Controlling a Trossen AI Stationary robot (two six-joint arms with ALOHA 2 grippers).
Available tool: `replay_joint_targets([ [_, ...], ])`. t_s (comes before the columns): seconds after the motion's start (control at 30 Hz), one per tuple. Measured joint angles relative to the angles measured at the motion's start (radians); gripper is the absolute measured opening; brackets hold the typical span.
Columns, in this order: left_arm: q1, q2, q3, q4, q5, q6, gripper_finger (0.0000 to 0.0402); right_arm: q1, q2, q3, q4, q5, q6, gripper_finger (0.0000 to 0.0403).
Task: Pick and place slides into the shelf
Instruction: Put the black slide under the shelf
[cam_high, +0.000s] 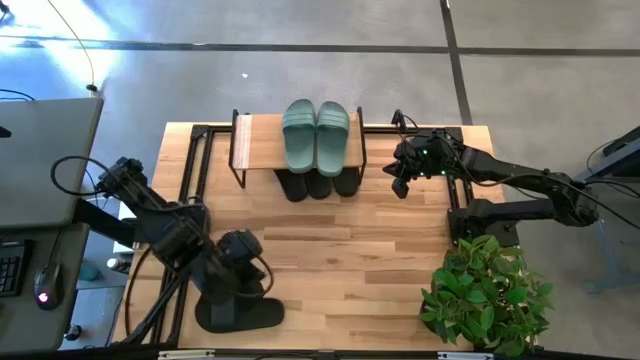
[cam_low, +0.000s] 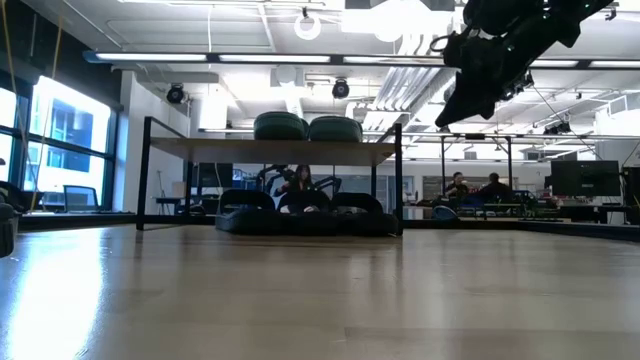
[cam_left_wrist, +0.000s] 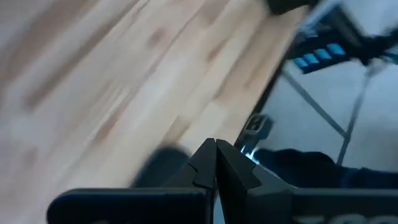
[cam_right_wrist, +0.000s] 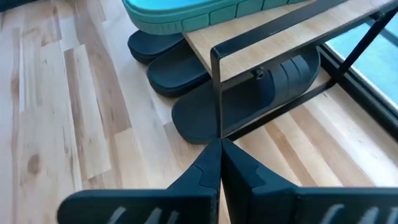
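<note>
Green slides (cam_high: 316, 135) on shelf (cam_high: 258, 142); right gripper (cam_high: 402, 181) beside it and left gripper (cam_left_wrist: 216, 163) both pressed together, empty.

two slides (cam_high: 316, 135) on shelf (cam_high: 254, 142) top board | three slides (cam_high: 318, 184) under it | plant (cam_high: 486, 294) at table's (cam_high: 350, 270) right corner

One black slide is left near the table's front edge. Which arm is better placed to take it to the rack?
The left. Its claw hangs almost over the black open-toe slide at the table's front edge, fingers shut. The right claw is beside the low wooden-topped shelf, far from that slide.
</note>
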Motion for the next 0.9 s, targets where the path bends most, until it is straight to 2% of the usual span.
replay_joint_targets([
  [0.13,0.002,0.038,0.001,-0.181,0.151,-0.302,0.0,0.0,0.0,0.0,-0.004,0.0,-0.059,0.0],
  [0.27,0.016,0.109,0.0,-0.434,0.421,-0.599,0.0,0.0,0.0,0.0,-0.029,0.0,-0.134,0.0],
  [0.33,0.029,0.138,-0.011,-0.428,0.546,-0.666,0.0,0.0,0.0,0.0,-0.045,0.0,-0.176,0.0],
  [0.4,0.034,0.152,-0.036,-0.391,0.576,-0.7,0.0,0.0,0.0,0.0,-0.051,0.007,-0.212,0.0],
  [0.57,0.069,0.215,-0.04,-0.287,0.564,-0.803,0.0001,0.0,0.0,0.0,-0.045,0.035,-0.267,0.0],
  [0.77,0.088,0.314,-0.038,-0.175,0.58,-0.771,0.0001,0.0,0.0,0.0,-0.04,0.039,-0.332,0.0],
  [0.9,0.087,0.37,-0.038,-0.183,0.626,-0.748,0.0001,0.0,0.0,0.0,-0.035,0.039,-0.331,0.0],
])
